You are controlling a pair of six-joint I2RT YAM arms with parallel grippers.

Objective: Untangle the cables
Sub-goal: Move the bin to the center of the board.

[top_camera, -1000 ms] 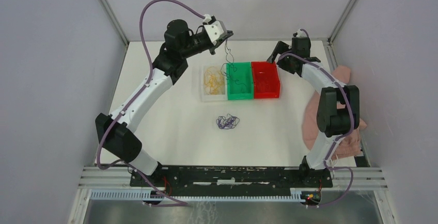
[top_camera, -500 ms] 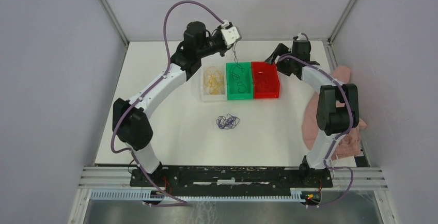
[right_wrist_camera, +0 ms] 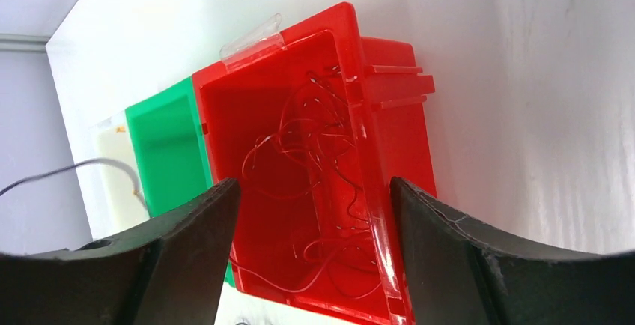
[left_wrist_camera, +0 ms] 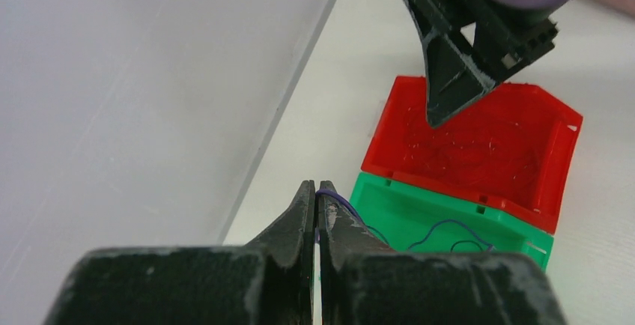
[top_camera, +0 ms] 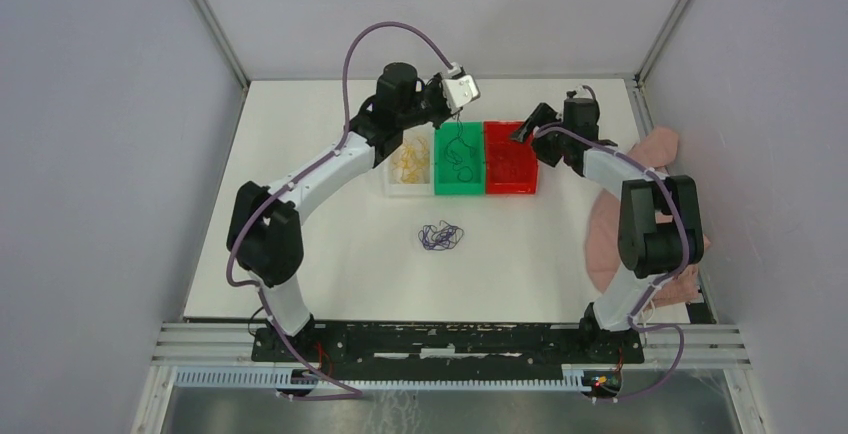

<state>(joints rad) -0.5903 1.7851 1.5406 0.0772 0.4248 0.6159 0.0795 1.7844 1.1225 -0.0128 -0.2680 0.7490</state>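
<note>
Left hand [left_wrist_camera: 315, 190] pinches purple cable [left_wrist_camera: 341, 201] above green bin [top_camera: 460, 188], twelve o'clock, for sorting; right hand [right_wrist_camera: 313, 184], spread, perhaps steadying red bin [right_wrist_camera: 397, 130].

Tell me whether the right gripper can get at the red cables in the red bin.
Probably yes: the right gripper hangs open over the red bin, and nothing covers the red cables.

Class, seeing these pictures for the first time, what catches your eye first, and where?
A clear bin, a green bin and a red bin stand in a row mid-table. The left gripper pinches a dark cable dangling into the green bin; the right gripper hangs open over the red bin. A purple bundle lies nearer the arms.
</note>
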